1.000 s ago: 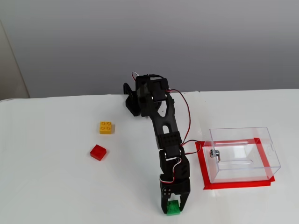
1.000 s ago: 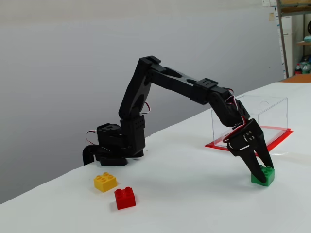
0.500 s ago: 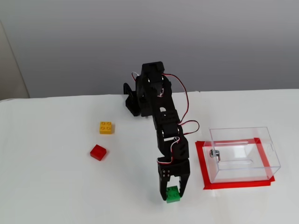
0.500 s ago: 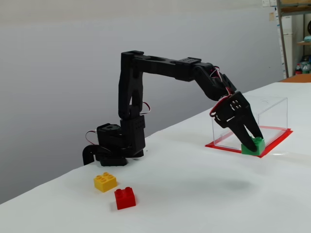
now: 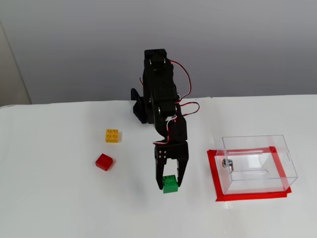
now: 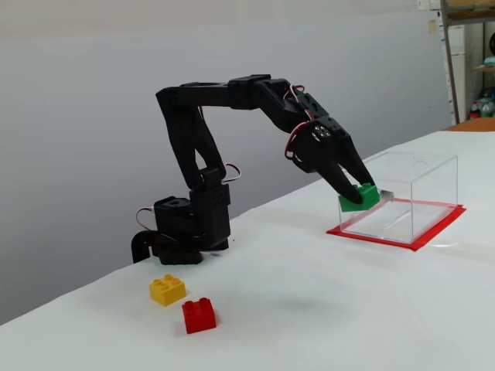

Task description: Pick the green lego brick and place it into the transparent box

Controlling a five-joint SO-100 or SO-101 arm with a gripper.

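Raised higher, the black fingers (image 6: 349, 188) grip the studded green lego brick (image 6: 359, 196).

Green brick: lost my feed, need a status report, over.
Gripper shut on green brick, lifted clear of table. Transparent box empty, brick not yet over it. Nothing between them; yellow brick and red brick off to the side.

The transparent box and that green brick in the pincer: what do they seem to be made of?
The transparent box looks like clear, glossy rigid plastic: the red tape shows through its walls, and a small metal-looking fitting sits on one side. The green lego brick, held in the pincer, looks like smooth opaque moulded plastic, evenly coloured.
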